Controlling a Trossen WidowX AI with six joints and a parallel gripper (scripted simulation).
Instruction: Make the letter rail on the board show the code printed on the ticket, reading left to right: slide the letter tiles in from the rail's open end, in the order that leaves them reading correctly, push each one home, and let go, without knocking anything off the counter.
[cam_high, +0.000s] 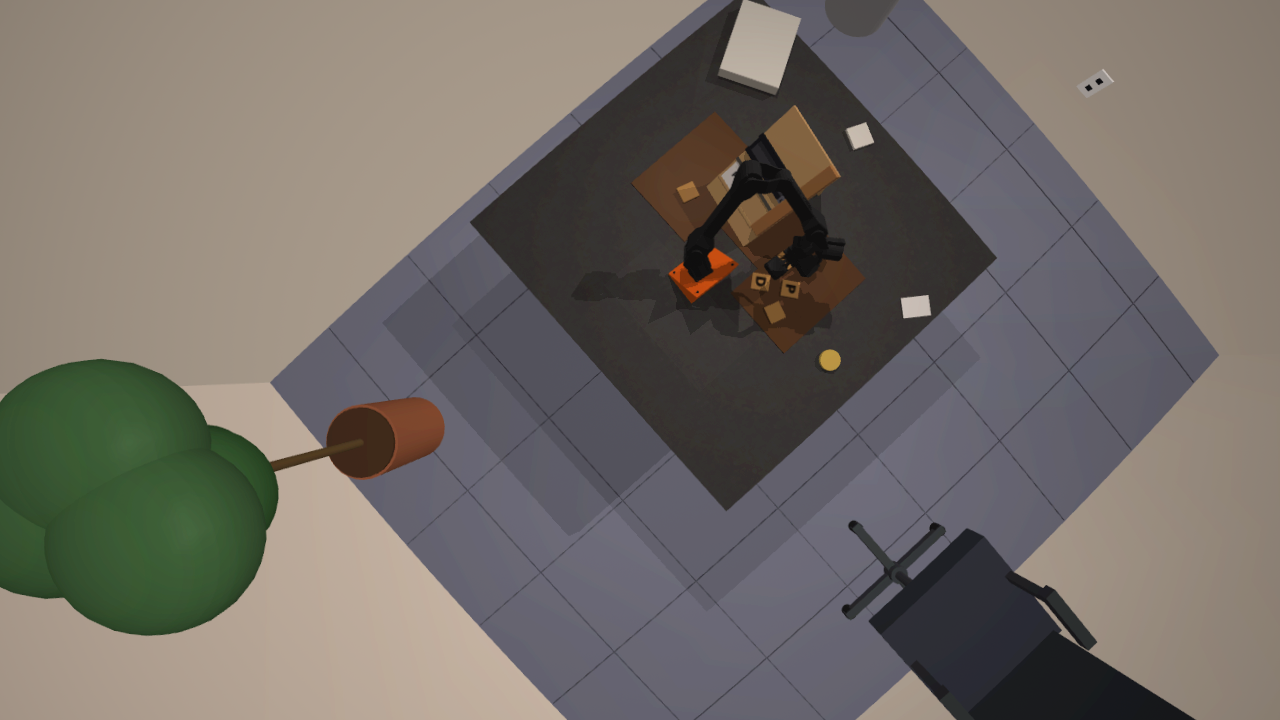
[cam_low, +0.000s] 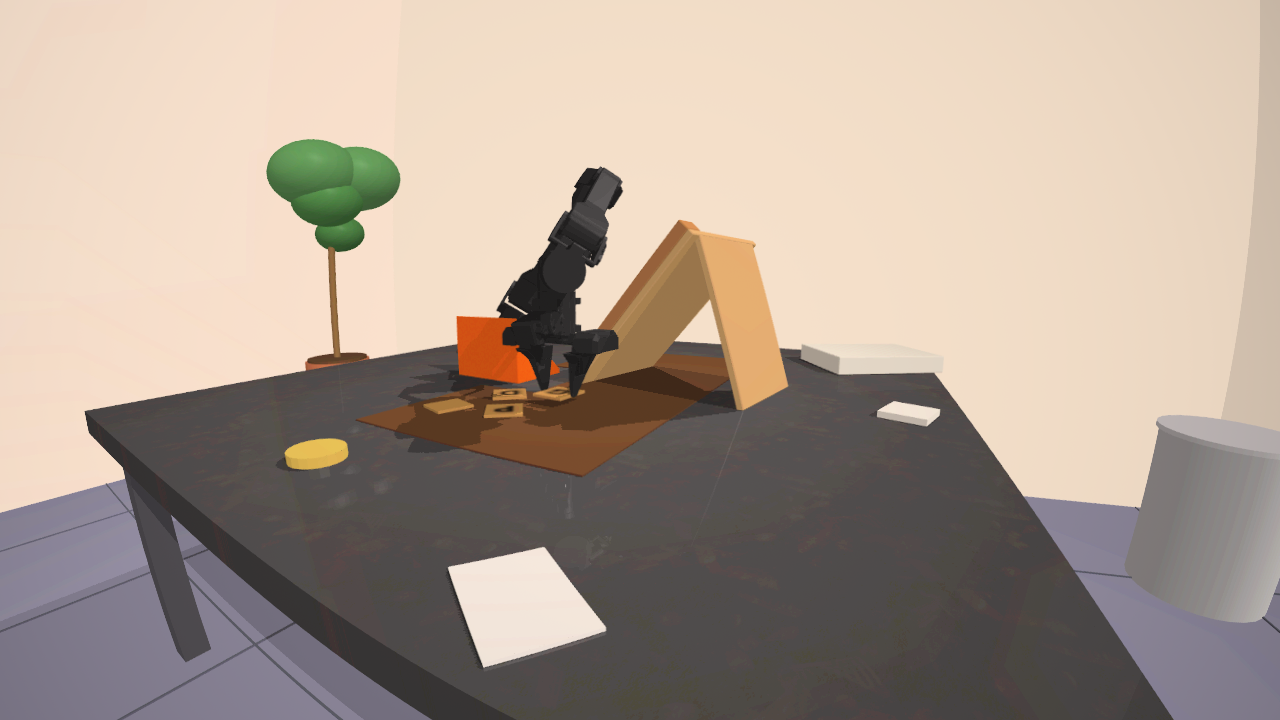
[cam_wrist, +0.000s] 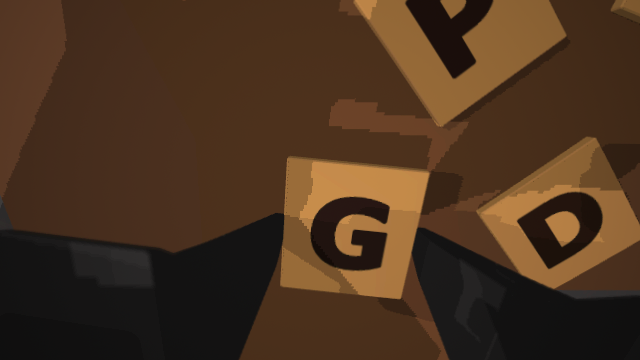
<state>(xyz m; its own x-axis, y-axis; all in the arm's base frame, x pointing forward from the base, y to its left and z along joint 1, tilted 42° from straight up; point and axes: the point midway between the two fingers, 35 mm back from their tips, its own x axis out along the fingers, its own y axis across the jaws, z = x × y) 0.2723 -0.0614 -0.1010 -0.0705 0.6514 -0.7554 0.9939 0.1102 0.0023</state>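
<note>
Two fingertips of my gripper (cam_wrist: 347, 235) are pinching the G tile (cam_wrist: 350, 227) by its left and right edges while it is lying flat on the brown mat (cam_wrist: 150, 125), just beside the D tile (cam_wrist: 562, 220) and the P tile (cam_wrist: 465, 45). I am judging that lifting straight up, without twisting, would be keeping it square for the slanted board (cam_low: 729, 313). It is looking like a thin tan wooden square bearing a bold dark letter.
</note>
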